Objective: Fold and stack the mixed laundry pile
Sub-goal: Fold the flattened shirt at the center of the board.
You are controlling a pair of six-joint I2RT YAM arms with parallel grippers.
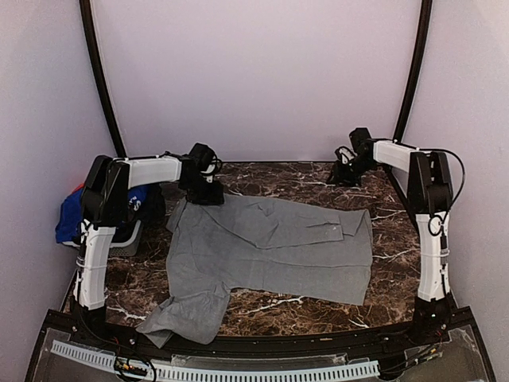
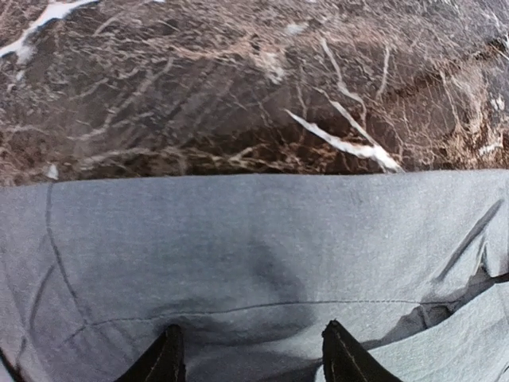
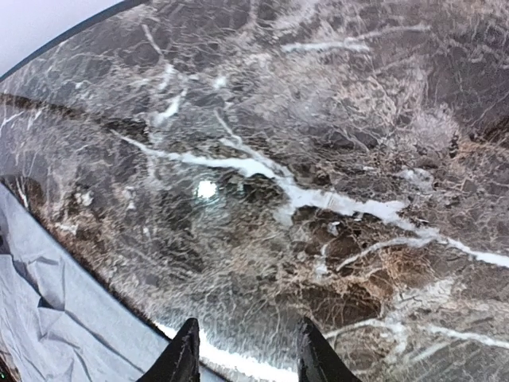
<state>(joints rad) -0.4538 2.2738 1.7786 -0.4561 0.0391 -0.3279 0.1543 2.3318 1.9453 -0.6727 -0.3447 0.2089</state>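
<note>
A grey shirt (image 1: 270,243) lies spread flat across the marble table, one sleeve (image 1: 187,314) trailing toward the near edge. My left gripper (image 1: 205,191) is at the shirt's far left corner. In the left wrist view its jaws (image 2: 254,358) stand apart, pointing down onto the grey cloth (image 2: 254,239), which puckers slightly between the fingertips (image 2: 169,358). My right gripper (image 1: 346,171) hovers over bare marble beyond the shirt's far right corner. Its jaws (image 3: 248,358) are open with only marble between them, and the shirt's edge (image 3: 48,318) lies to its left. The royal-blue T-shirt (image 1: 71,216) and a bit of red-orange cloth (image 1: 77,189) sit at the far left.
A small grey basket (image 1: 127,235) stands at the table's left edge under the left arm, with the blue cloth heaped in it. Bare marble (image 1: 318,306) shows in front of the shirt and behind it along the back wall.
</note>
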